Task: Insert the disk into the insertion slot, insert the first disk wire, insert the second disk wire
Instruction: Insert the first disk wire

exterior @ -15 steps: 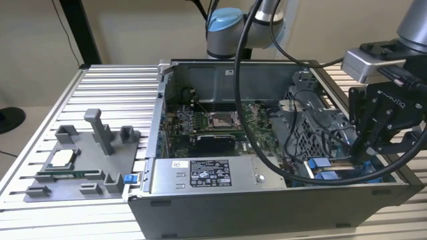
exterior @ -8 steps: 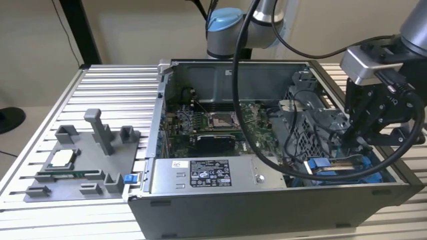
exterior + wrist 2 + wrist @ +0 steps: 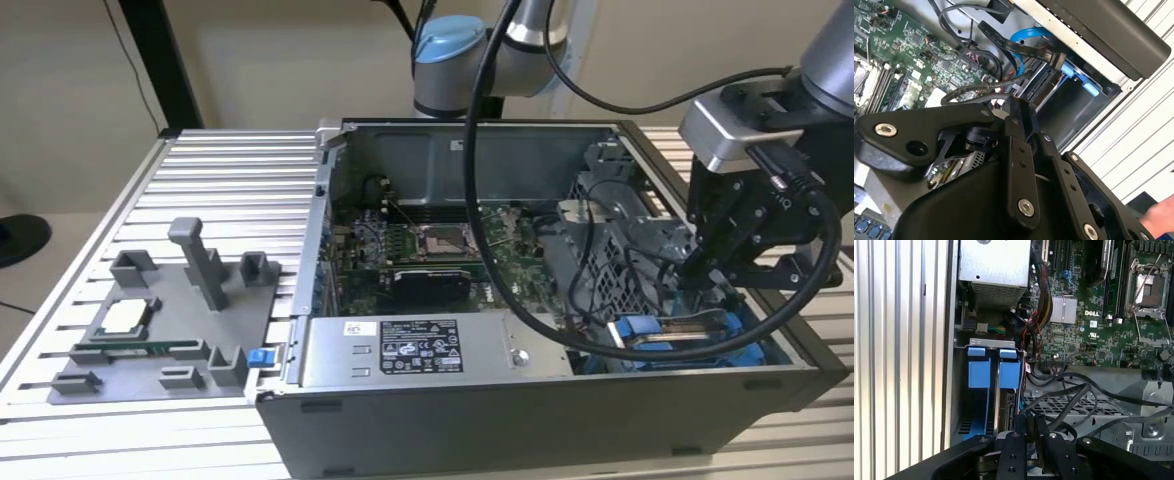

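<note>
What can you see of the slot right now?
The slot is a grey metal bay in a corner of the case, against its outer wall. Two bright blue plastic tabs stand side by side at one end, with blue rails running inward. Its inside is dark, so its contents are unclear. Black cables loop beside it, and the gripper is near its edge.

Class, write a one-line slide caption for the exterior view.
Robot gripper hangs inside an open computer case, above the blue-railed insertion slot at the exterior view's right.
</note>
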You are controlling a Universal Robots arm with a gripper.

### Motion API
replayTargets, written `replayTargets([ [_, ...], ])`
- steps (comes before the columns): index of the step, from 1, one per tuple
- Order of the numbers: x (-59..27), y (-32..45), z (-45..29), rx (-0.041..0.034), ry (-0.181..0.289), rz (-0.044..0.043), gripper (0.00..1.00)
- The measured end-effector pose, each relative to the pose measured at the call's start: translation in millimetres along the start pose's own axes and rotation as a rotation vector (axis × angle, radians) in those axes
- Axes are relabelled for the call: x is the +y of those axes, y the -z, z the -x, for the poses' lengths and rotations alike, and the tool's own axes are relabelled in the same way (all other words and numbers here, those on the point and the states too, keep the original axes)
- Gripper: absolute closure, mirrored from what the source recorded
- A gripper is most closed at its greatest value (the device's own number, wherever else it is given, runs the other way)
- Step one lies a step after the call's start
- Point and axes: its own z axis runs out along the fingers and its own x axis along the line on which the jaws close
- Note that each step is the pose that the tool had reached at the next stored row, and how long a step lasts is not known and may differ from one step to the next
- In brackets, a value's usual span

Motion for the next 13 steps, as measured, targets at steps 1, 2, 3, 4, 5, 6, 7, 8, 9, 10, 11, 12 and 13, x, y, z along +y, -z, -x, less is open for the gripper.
replayTargets([
  [1,0.0,0.0,0.0,0.0000,0.000,0.0000,1.00],
  [2,0.0,0.0,0.0,0.0000,0.000,0.0000,1.00],
  [3,0.0,0.0,0.0,0.0000,0.000,0.0000,1.00],
  [4,0.0,0.0,0.0,0.0000,0.000,0.0000,1.00],
  [5,-0.1,-0.1,0.0,0.0000,0.000,0.0000,1.00],
  [6,-0.2,-0.4,0.0,-0.0002,0.000,-0.0001,1.00],
  [7,-0.5,-0.6,-0.1,-0.0002,0.000,-0.0005,1.00],
  [8,-1.0,-1.0,-0.2,-0.0001,0.000,-0.0007,1.00],
  [9,-1.7,-1.5,-0.3,-0.0001,0.000,-0.0008,1.00],
  [10,-2.8,-2.1,-0.4,0.0000,0.000,-0.0008,1.00],
  [11,-4.3,-2.8,-0.5,0.0000,0.000,-0.0008,1.00],
  [12,-5.8,-3.6,-0.8,0.0000,0.000,-0.0008,1.00],
  [13,-7.5,-4.3,-1.4,0.0001,0.000,-0.0009,1.00],
])
